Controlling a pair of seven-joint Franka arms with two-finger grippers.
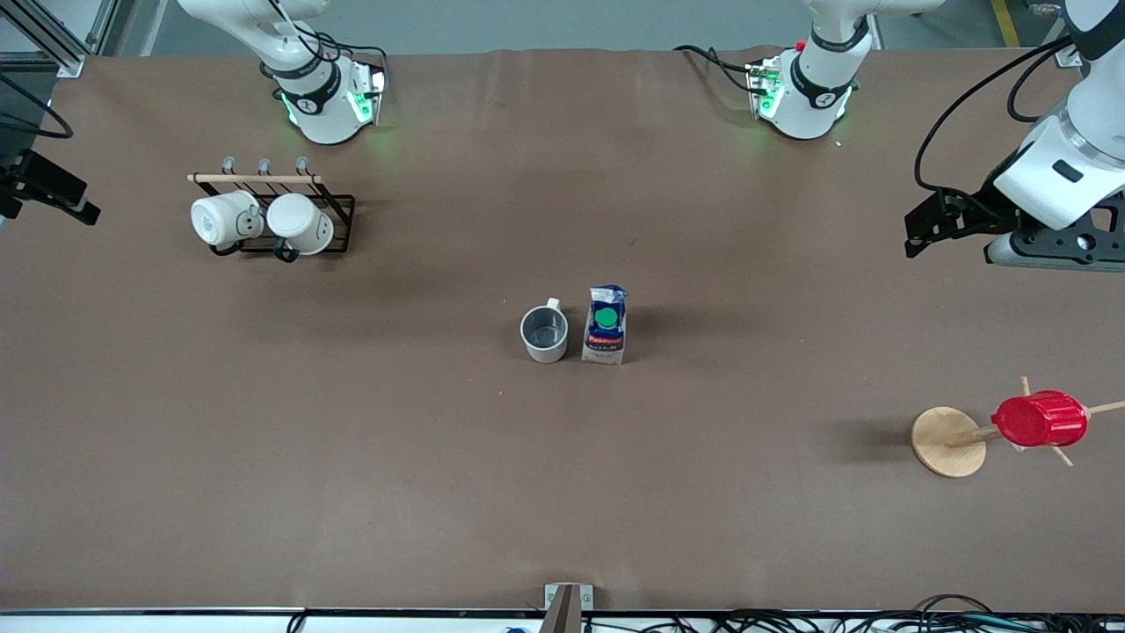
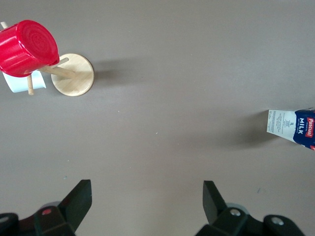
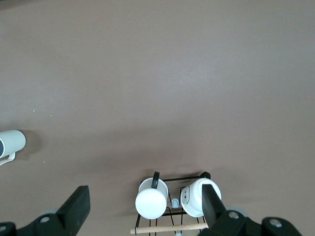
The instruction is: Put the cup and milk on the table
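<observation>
1. The off-white mug with a grey inside [image 1: 545, 334] and the blue-and-white milk carton with a green cap [image 1: 606, 325] are seen upright, side by side, on the brown matte worktop [image 1: 562, 492].
2. The left end effector [image 2: 145, 201] is held spread wide and empty above bare worktop, well apart from the carton.
3. The right end effector [image 3: 145, 206] is held wide and empty, well apart from the mug.

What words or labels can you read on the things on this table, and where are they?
"MILK": on the milk carton's side, in the left wrist view.
"Pascual": small brand label above it.
Fine print on the carton's white panel: too small to read.
The cup: no readable lettering.
</observation>
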